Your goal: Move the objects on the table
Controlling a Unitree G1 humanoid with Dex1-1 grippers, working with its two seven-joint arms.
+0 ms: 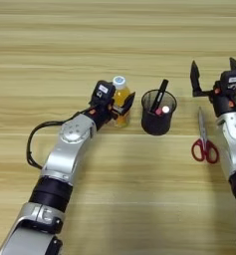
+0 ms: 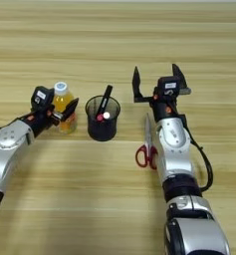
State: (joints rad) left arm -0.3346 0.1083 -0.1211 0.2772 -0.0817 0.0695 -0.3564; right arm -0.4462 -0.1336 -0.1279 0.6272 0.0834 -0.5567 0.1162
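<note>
Narrow gap between orange-drink bottle (image 1: 120, 99) and pen cup (image 1: 158, 112), scissors (image 1: 204, 139) just beside right arm, bare worktop (image 1: 114, 35) beyond and in front.

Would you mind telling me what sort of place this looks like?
Probably a desk-style test bench: a wooden table holding a pen cup, scissors and a drink bottle.

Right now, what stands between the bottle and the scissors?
The pen cup with its markers stands between the bottle and the scissors; both views show it.
</note>
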